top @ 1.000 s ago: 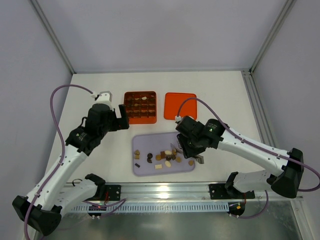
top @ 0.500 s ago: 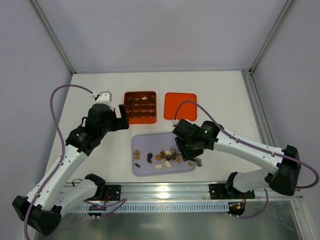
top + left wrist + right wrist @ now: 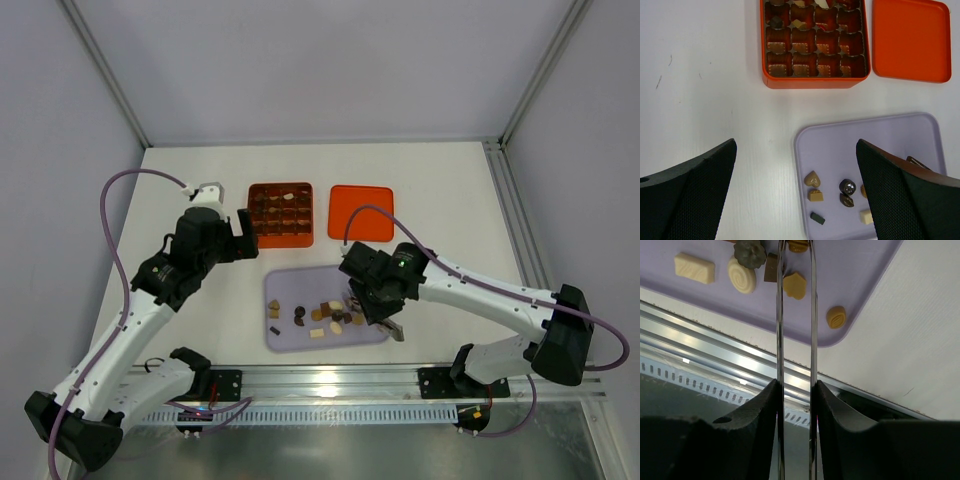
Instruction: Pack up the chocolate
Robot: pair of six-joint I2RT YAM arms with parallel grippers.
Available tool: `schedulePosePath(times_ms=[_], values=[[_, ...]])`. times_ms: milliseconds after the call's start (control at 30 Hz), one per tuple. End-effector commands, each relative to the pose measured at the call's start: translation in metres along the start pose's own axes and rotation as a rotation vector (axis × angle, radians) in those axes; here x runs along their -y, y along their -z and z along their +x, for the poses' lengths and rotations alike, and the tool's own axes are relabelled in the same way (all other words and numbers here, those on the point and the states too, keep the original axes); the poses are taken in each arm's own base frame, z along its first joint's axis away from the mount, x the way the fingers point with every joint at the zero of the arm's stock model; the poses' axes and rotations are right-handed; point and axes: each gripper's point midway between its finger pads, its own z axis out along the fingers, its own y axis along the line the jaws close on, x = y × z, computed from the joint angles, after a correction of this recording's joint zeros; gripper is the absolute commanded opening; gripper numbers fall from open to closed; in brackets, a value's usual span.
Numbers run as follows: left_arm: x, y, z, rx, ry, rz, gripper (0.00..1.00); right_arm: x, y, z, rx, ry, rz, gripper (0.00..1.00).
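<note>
1. The chocolate (image 3: 325, 312) lies loose on the lilac tray (image 3: 285, 285) at the near side of the counter (image 3: 200, 190). A few pieces already sit in cells of the orange box (image 3: 281, 213), and its lid (image 3: 361, 211) lies flat beside it.
2. My right claw (image 3: 796, 255) is down over the right part of the tray. Its two thin metal blades (image 3: 779, 315) run parallel with a narrow gap between them. A tan piece (image 3: 798, 245) sits between the tips at the very top edge of the wrist view. I cannot tell whether it is pinched or only straddled.
3. My left claw (image 3: 795, 142) is spread wide with nothing in it, hovering above the counter just beside the box's left edge.
4. I judge each piece to be tiny, light and stiff, with a smooth moulded surface. Thin blades could make one squirt sideways or scar it, so a gentle squeeze seems right.
5. I would hold a piece across two opposite sides, low on the body. The cream bar (image 3: 695, 267) offers straight long flanks. The swirl round (image 3: 742, 275) and the ribbed tan piece (image 3: 836, 317) would need the blades centred on their widest line.
6. The pieces near the blades lie close together, some touching, so a neighbour could get nudged.
7. I can read no brand, label or lettering on the chocolate, box, lid or tray. Only moulded patterns show.
</note>
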Motion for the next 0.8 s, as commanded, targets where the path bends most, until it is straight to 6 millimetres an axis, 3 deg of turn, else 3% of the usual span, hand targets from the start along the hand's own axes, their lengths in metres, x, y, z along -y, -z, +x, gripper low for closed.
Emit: schedulePosePath(times_ms=[0,600,767], values=[[0.003,0.002,-0.007,0.034,0.02,0.019,1.0,0.001,0.01,-0.009,0.029,0.009,0.018,0.35],[0.003,0.004,-0.008,0.041,0.022,0.021,1.0,0.01,0.04,-0.071,0.181,-0.024,0.01,0.32],[0.003,0.003,-0.008,0.04,0.022,0.02,1.0,0.009,0.051,-0.109,0.254,-0.026,-0.006,0.32]])
